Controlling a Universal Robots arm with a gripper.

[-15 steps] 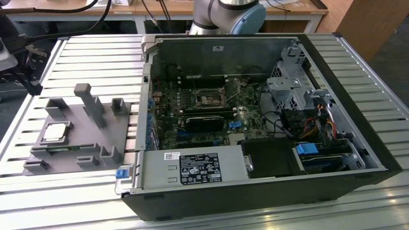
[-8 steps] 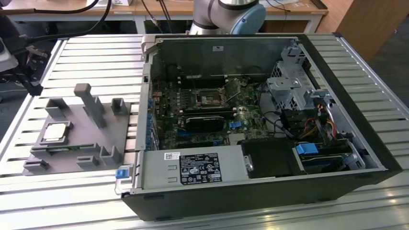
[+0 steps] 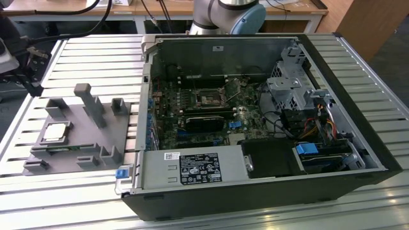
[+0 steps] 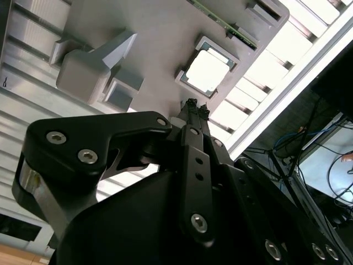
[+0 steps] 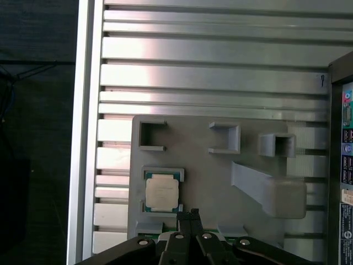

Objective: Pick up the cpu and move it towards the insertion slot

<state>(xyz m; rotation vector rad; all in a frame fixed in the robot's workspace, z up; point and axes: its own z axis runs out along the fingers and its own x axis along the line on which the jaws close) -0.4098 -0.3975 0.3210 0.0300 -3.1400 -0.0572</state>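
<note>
One cpu (image 5: 161, 192) (unheld) near closed, half-cropped gripper (image 5: 191, 213)

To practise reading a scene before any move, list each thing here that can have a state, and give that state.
cpu: seated in a recess of the fixture, not gripped.
claw: shut, empty, over the fixture near the cpu.
slot: dark centre showing, no cpu in it.
case: lying on its side, open.

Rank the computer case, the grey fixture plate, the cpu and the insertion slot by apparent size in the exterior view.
1. computer case
2. grey fixture plate
3. cpu and insertion slot: about alike, not ranked.
</note>
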